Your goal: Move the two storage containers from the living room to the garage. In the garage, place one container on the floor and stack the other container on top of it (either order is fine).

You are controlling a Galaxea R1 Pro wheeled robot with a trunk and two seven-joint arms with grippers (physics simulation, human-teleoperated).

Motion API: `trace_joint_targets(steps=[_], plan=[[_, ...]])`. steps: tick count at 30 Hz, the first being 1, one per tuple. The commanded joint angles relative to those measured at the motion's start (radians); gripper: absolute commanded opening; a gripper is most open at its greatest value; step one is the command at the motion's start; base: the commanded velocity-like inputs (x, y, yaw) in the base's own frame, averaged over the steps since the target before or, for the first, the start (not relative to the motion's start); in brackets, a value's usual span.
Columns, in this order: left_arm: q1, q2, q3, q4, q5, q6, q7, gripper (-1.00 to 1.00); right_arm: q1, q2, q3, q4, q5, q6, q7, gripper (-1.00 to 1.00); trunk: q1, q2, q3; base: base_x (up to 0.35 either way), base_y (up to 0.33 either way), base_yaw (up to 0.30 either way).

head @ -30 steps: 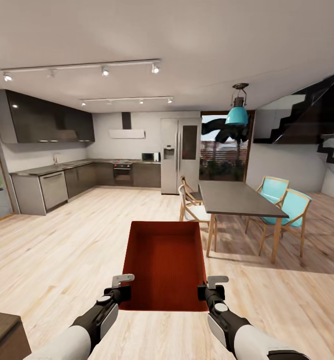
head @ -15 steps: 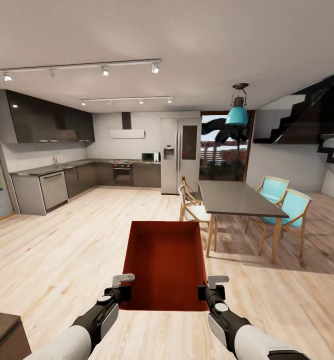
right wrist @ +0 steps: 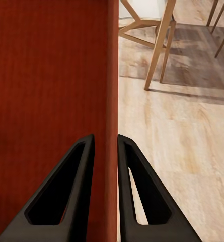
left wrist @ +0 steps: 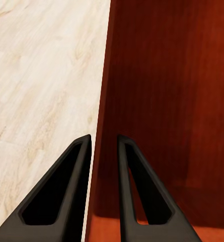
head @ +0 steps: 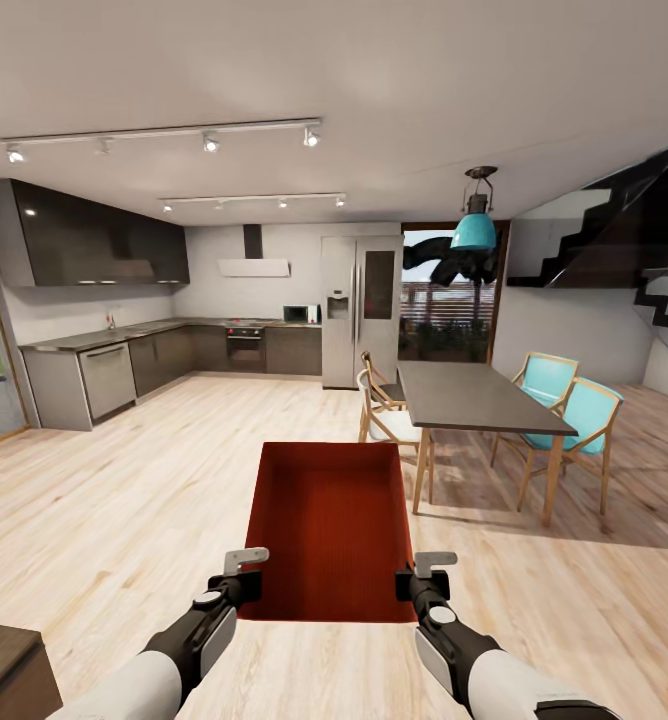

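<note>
Open kitchen-diner, wood floor (head: 104, 500): nothing has shifted. Left end effector (head: 246, 572) and right end effector (head: 424, 575) each still pinch a wall of the bin (head: 329, 525); garage unreached.

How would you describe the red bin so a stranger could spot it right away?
Start at the dark dining table on the light wood floor; left of it and nearer the camera hangs the storage container, pinched at each side wall by the left gripper and right gripper. It is the one orange-red, lidless box here.
</note>
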Motion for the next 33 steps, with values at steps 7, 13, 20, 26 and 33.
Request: trace_joint_targets(steps=[7,13,20,26,33], plan=[[0.001,0.004,0.001,-0.001,-0.002,0.002,0.032,-1.00,-0.002,0.002,-0.067,-0.013,-0.026,0.005,0.005,-1.00,0.000,-0.001,-0.002,0.000,0.000,0.000],[0.000,0.004,0.000,-0.002,-0.002,0.002,0.032,-1.00,-0.002,0.004,-0.067,-0.009,-0.027,0.004,0.004,-1.00,0.000,-0.001,-0.002,0.000,0.000,-0.158],[0.001,0.004,0.000,-0.003,-0.002,0.002,0.032,-1.00,-0.002,0.004,-0.069,-0.007,-0.027,0.003,0.005,-1.00,0.000,-0.001,-0.002,0.000,0.000,-0.285],[0.001,0.003,0.001,0.000,-0.002,0.002,0.032,-1.00,-0.002,0.003,-0.069,-0.007,-0.029,0.004,0.005,-1.00,0.000,-0.001,-0.002,0.000,0.000,-0.291],[0.000,0.003,0.000,-0.002,-0.002,0.002,0.032,-1.00,-0.002,0.002,-0.070,-0.006,-0.031,0.004,0.005,-1.00,0.000,-0.001,-0.002,0.055,0.000,-0.291]])
